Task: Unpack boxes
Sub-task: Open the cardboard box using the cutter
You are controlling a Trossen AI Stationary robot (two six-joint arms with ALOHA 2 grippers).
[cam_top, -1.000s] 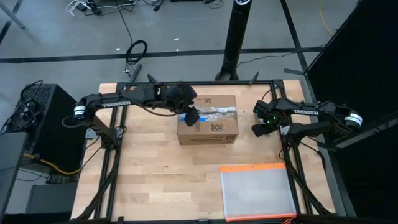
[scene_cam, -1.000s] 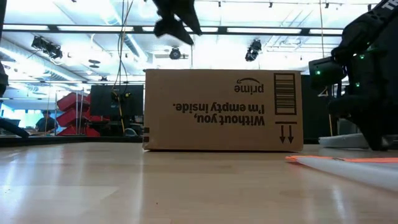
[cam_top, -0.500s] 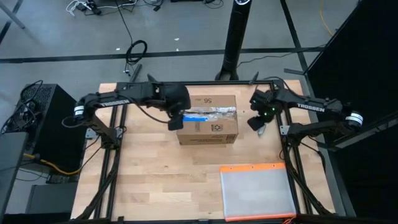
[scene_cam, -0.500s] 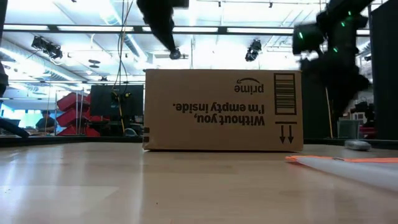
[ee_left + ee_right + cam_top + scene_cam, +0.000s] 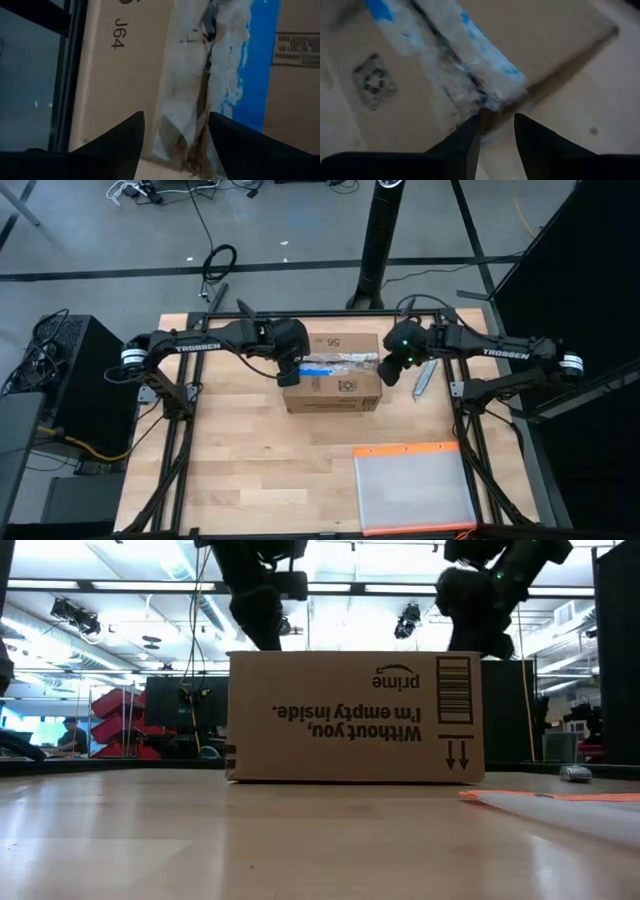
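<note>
The box (image 5: 334,372) sits flat on the bench (image 5: 250,470), towards its far edge, closed, with its printed side facing the low camera upside down. A strip of crinkled clear tape (image 5: 340,361) over a blue band runs along the top seam from one end of the box to the other. A clear pouch (image 5: 413,488) with an orange edge lies well apart from the box, on the near right part of the bench.

The left tool (image 5: 288,370) hangs over the left end of the box, its fingers (image 5: 117,142) spread moderately and straddling the tape end, holding nothing. The right tool (image 5: 391,366) is at the right end of the box; its fingers (image 5: 465,142) stand narrowly apart over the tape's torn end, and nothing is pinched between them.

The box looks like stiff corrugated card, probably light for its bulk, so it may slide on the smooth wood if pushed from one side only. Its walls should bear a steadying press, but the flaps will bend. The tape looks thin, slick and already ragged, so it could tear rather than peel. The best hold seems to be the loose, lifted tape end at the right edge, with the left tool pressing down on the top near the opposite end to keep the box from shifting.
</note>
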